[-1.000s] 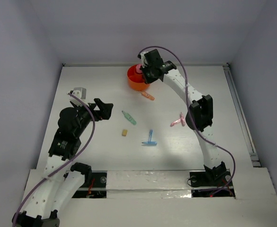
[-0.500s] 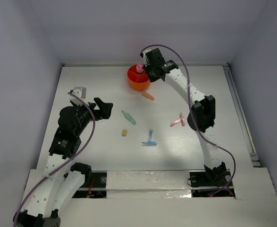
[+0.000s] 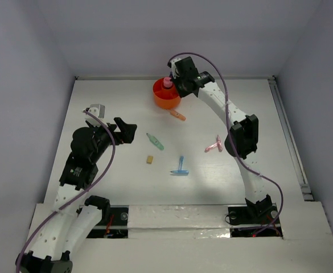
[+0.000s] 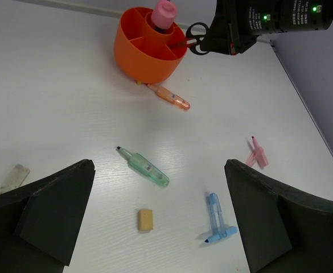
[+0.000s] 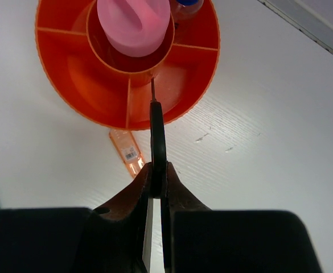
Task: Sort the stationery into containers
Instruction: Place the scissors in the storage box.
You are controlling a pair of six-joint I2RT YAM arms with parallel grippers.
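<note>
My right gripper (image 5: 157, 170) is shut on the black handle of the scissors (image 5: 157, 133). Their blade tip points down at a divider of the orange tub (image 5: 69, 79). A pink-capped glue bottle (image 5: 134, 23) stands in the tub's middle cup. In the top view the right gripper (image 3: 178, 85) hangs at the tub's (image 3: 161, 101) right rim. My left gripper (image 3: 127, 131) is open above the table. Below it lie a green pen (image 4: 144, 168), a tan eraser (image 4: 145, 219) and a light-blue T-shaped piece (image 4: 216, 216).
An orange marker (image 4: 169, 96) lies just in front of the tub. A pink piece (image 4: 256, 154) rests to the right, near the right arm's elbow (image 3: 241, 136). A pale flat piece (image 4: 12, 178) lies at the far left. Walls close in the table's back and sides.
My right gripper with the scissors has shifted slightly at the tub. The left arm has hardly moved.
</note>
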